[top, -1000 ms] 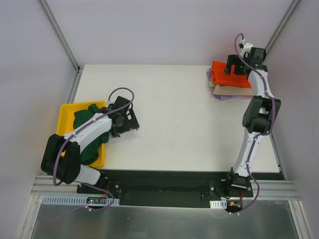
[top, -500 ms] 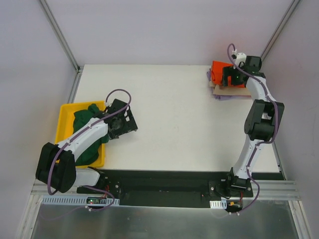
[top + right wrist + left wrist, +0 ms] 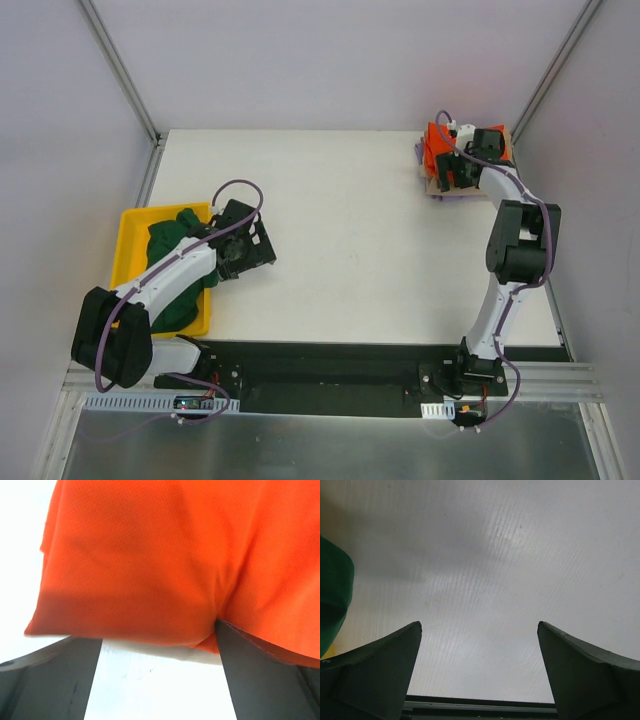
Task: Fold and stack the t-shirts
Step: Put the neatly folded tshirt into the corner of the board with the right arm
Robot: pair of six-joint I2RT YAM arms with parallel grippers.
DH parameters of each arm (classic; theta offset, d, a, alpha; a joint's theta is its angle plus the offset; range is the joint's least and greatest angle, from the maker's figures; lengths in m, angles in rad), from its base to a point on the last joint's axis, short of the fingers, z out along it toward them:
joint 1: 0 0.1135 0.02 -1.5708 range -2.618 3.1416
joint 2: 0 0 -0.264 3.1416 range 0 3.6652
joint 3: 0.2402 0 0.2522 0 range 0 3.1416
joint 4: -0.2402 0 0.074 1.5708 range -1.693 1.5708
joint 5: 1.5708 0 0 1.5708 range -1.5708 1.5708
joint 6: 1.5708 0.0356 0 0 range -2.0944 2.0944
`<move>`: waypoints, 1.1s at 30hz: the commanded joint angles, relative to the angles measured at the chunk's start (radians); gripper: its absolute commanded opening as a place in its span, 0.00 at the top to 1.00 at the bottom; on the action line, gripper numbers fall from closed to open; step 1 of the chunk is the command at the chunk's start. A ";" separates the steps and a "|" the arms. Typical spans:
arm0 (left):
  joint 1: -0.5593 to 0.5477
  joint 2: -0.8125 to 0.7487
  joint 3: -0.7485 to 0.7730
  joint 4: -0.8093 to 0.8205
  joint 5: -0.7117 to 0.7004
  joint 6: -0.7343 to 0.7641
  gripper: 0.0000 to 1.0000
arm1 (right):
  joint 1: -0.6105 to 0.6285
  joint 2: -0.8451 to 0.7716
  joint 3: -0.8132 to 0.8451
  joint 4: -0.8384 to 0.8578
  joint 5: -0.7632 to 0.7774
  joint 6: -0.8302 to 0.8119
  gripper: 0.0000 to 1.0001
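Observation:
A folded bright orange-red t-shirt (image 3: 436, 137) tops a small stack at the table's far right. A pale purple edge (image 3: 421, 155) peeks out beneath it. My right gripper (image 3: 444, 168) hovers low over the stack's near side, open. In the right wrist view the orange cloth (image 3: 150, 565) fills the upper frame, and the right finger (image 3: 250, 665) touches its hem; the right gripper (image 3: 157, 632) holds nothing. A dark green t-shirt (image 3: 170, 270) lies crumpled in the yellow tray (image 3: 128, 240). Beside the tray my left gripper (image 3: 258, 250) is open over bare table (image 3: 479, 625), with green cloth (image 3: 332, 590) at the left edge.
White table top (image 3: 340, 230) spans between the tray and the stack. Metal frame posts stand at the back corners (image 3: 150, 130), and a wall runs close behind the stack. A black rail (image 3: 330, 365) lines the near edge.
My right gripper has swung left and lower across the stack, now covering more of the orange shirt. The left arm shifted slightly, then held still.

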 commanded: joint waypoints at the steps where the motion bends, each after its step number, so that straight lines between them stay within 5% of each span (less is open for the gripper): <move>1: 0.007 -0.046 -0.007 -0.010 0.012 0.004 0.01 | 0.004 -0.192 -0.056 0.084 -0.033 0.043 0.04; 7: 0.006 -0.074 -0.006 -0.011 0.004 0.012 0.01 | 0.010 -0.275 -0.031 0.136 -0.159 0.193 0.04; 18: 0.009 -0.039 0.019 -0.010 0.002 0.028 0.01 | 0.010 -0.045 0.101 0.134 -0.506 0.635 0.04; 33: 0.007 -0.046 -0.013 -0.002 0.005 0.030 0.01 | 0.002 0.083 0.183 -0.122 -0.412 0.530 0.04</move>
